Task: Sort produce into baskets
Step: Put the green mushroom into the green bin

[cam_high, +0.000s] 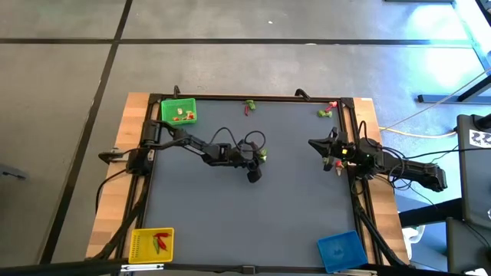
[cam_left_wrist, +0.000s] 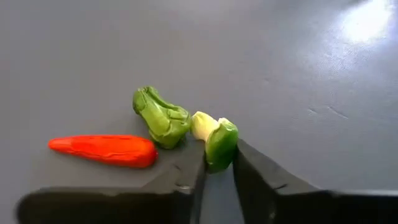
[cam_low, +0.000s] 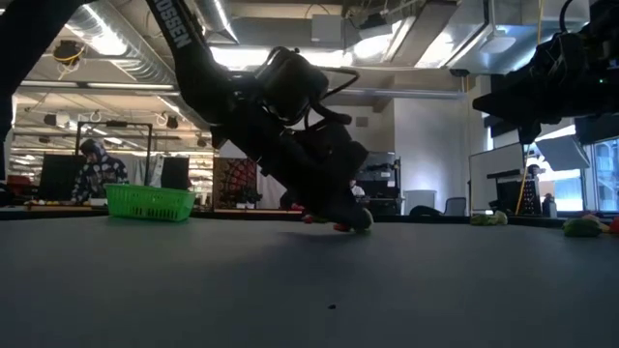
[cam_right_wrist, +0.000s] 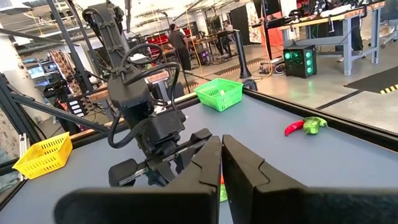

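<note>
My left gripper (cam_high: pixel 258 159) is down at the table's middle, shut on a small green-and-pale produce piece (cam_left_wrist: pixel 216 140). Right beside that piece, a leafy green piece (cam_left_wrist: pixel 161 118) and a red chili-shaped piece (cam_left_wrist: pixel 102 150) lie on the table. My right gripper (cam_high: pixel 325 148) is shut and empty, above the table near its right edge. The green basket (cam_high: pixel 178 111) at the far left holds a few pieces. The yellow basket (cam_high: pixel 152 244) at the near left holds red and green pieces. The blue basket (cam_high: pixel 340 249) stands at the near right. My left gripper pinches the green end of the small piece (cam_left_wrist: pixel 220 149) between its two fingertips (cam_left_wrist: pixel 194 167). The fingers slant down from the table's left side. The piece's pale end (cam_left_wrist: pixel 203 124) sticks out past the fingertips, next to the leafy piece. It sits at table level; I cannot tell whether it is lifted.
More produce lies along the far edge: a red-and-green cluster (cam_high: pixel 249 106) and another (cam_high: pixel 326 112) near the far right corner. A dark frame (cam_high: pixel 253 97) rims the grey mat. People and benches show in the room behind.
</note>
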